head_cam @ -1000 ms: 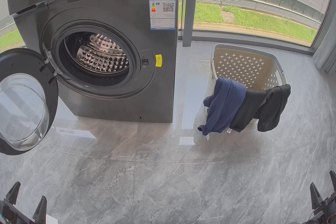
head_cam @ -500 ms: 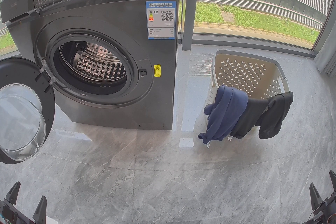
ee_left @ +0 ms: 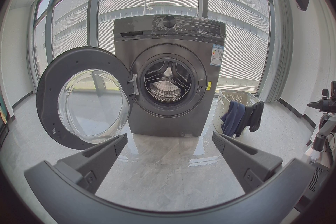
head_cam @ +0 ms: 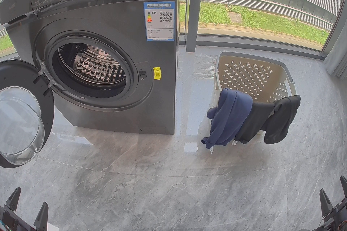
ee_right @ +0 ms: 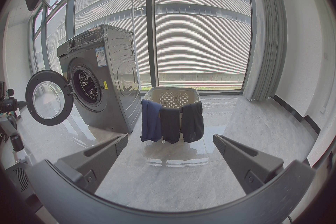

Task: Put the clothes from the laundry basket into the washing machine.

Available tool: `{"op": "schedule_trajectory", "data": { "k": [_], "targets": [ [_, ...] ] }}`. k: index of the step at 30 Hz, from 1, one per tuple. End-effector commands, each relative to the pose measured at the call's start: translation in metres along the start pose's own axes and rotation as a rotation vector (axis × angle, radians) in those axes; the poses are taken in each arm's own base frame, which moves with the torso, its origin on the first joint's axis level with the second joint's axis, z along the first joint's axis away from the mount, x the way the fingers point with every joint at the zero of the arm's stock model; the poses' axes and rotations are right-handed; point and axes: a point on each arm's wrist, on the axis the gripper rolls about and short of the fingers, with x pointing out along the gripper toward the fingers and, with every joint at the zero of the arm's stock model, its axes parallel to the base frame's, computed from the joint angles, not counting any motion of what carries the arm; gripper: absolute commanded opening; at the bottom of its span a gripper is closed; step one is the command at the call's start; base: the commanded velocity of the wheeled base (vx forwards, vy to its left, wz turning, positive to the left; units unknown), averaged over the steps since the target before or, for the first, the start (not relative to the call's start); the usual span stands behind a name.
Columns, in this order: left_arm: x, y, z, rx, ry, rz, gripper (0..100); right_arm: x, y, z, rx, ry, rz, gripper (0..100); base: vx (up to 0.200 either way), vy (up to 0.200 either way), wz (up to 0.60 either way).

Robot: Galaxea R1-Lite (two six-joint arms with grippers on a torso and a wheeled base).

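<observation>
My left jaws and my right jaws both stand wide apart with nothing in them, low over the floor (head_cam: 162, 188) and well short of everything, in the same corners of the head view as a second ago. My whole body has moved. The washing machine (head_cam: 108, 44), its door (head_cam: 21, 116) hanging open, and the laundry basket (head_cam: 249, 74) have not moved. A blue garment (head_cam: 227, 116), a dark grey garment (head_cam: 255, 120) and a black garment (head_cam: 282, 120) drape over the basket's near rim.
</observation>
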Motion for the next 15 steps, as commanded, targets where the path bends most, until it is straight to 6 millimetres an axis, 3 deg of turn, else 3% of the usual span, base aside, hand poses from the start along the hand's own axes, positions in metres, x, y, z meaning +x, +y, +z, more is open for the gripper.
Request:
{"op": "schedule_trajectory", "data": {
  "k": [1, 6, 10, 15],
  "targets": [
    [0.0005, 0.0001, -0.0047, 0.0, 0.008, 0.0, 100, -0.0004, 0.0, -0.0033, -0.001, -0.003, 0.002, 100, 0.0, 0.0, -0.6],
    [0.0005, 0.0001, -0.0047, 0.0, 0.008, 0.0, 100, -0.0004, 0.0, -0.0031, -0.001, -0.005, 0.0, 100, 0.0, 0.0, -0.6],
    [0.0005, 0.0001, -0.0047, 0.0, 0.008, 0.002, 100, -0.0004, 0.0, -0.0031, 0.001, -0.005, 0.0, 100, 0.0, 0.0, 0.0],
    [0.0004, 0.0, -0.0047, 0.0, 0.006, 0.003, 100, -0.0004, 0.0, -0.0031, 0.001, -0.005, 0.0, 100, 0.0, -0.2, 0.0]
  ]
}}
